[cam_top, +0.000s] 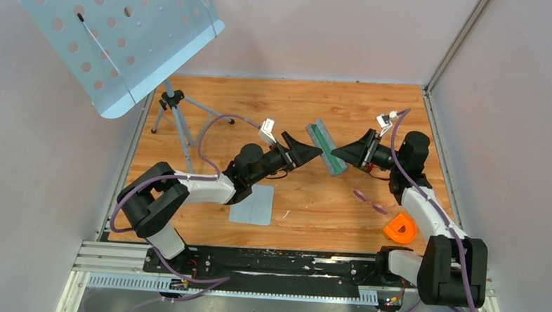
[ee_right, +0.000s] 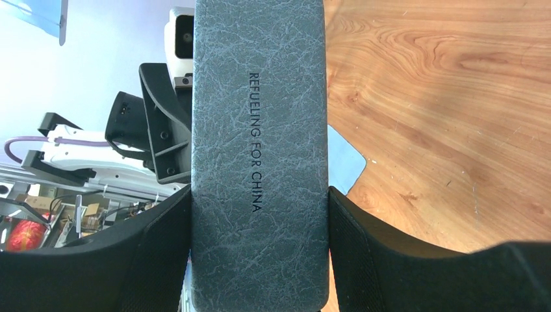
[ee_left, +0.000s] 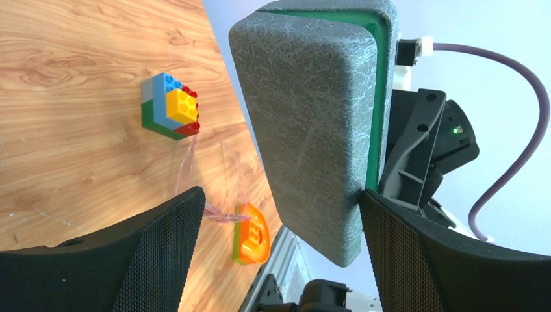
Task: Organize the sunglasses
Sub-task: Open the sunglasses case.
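We see the right gripper (cam_top: 340, 154) clamped on the grey glasses case (cam_top: 328, 145), its fingers (ee_right: 162, 247) pressed against both long sides. The case sits just above the middle of the top view, with teal lining showing at its edge. The left gripper (cam_top: 314, 152) is spread wide around the case's other end, one finger (ee_left: 149, 260) clear of it. The purple-pink sunglasses (cam_top: 369, 201) lie on the wooden table (cam_top: 313, 200) at lower right, near an orange plastic piece (cam_top: 399, 228).
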Controlling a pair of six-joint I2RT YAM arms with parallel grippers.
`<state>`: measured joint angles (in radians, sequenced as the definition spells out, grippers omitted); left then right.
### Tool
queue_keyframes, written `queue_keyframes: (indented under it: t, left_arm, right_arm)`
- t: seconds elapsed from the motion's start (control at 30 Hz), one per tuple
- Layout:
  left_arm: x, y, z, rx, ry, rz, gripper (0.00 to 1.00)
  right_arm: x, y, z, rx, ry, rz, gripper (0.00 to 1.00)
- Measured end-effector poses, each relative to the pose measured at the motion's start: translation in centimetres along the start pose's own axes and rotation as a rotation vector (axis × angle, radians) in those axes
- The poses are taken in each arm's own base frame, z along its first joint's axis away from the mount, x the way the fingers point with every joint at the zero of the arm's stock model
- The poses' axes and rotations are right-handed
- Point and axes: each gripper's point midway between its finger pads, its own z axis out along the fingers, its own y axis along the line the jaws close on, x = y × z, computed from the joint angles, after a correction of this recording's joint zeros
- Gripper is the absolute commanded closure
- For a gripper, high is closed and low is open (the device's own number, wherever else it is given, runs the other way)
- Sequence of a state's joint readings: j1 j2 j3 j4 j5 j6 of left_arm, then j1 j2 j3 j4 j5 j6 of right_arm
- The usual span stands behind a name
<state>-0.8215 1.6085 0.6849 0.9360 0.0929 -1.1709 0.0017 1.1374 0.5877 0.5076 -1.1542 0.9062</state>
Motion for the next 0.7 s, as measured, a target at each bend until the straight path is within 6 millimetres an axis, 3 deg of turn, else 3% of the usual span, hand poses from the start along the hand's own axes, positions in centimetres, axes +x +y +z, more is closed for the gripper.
queue_keyframes:
  t: [0.4,0.7]
  left_arm:
    - [0.0,0.1,2.1,-0.002,0.008,-0.065,0.14]
    - [-0.1,3.2,1.2,-0.103,0.009,-0.153,0.14]
  right_arm:
    - [-0.3,-0.6,-0.1,0.030,-0.033,0.055,1.00]
    - [-1.7,-1.2,-0.2,0.065,-0.101,0.057,1.00]
